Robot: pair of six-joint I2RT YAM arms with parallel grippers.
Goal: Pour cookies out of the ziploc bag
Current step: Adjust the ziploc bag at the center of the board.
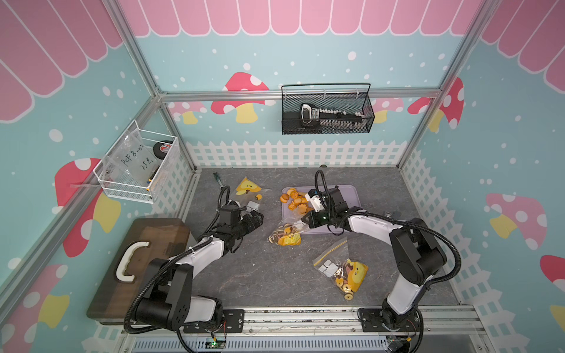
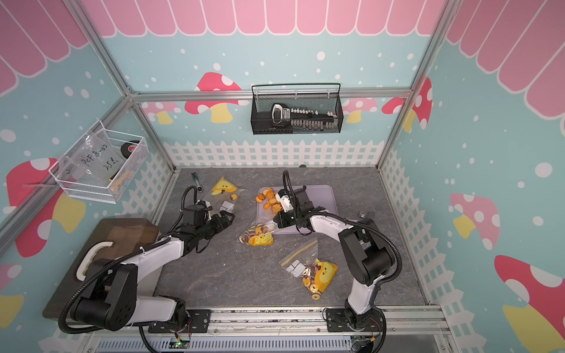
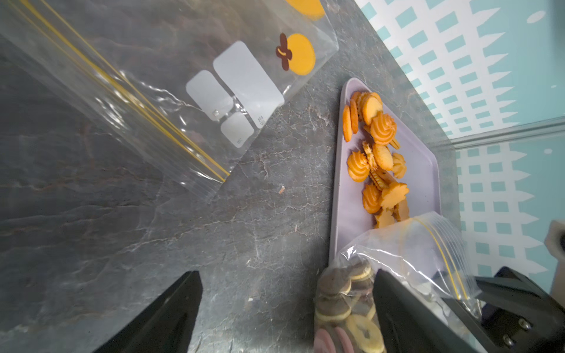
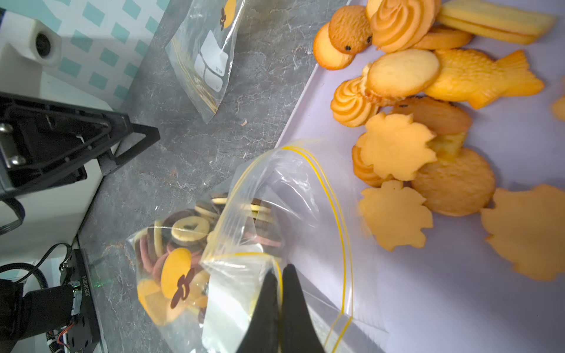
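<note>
I have right gripper (image 4: 279,270) pinched on ziploc bag (image 1: 286,235) rim, just below frame centre | left gripper (image 1: 255,220) gaping, empty | film limp, slick, cookies (image 4: 189,227) loose: I'd take the bottom corner.

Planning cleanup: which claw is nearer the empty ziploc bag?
Left: left claw hovers beside the empty bag; right claw is farther off, shut on the cookie bag by the tray.

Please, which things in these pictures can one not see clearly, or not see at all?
- The cookies deep in the held bag: right wrist view, its orange print and folds cover them; count unclear.
- The tray, middle part: both top views, the right arm covers it.
- Label text on the empty bag: left wrist view, too small.
- The left hand: left wrist view, the picture's edge cuts off its fingers.
</note>
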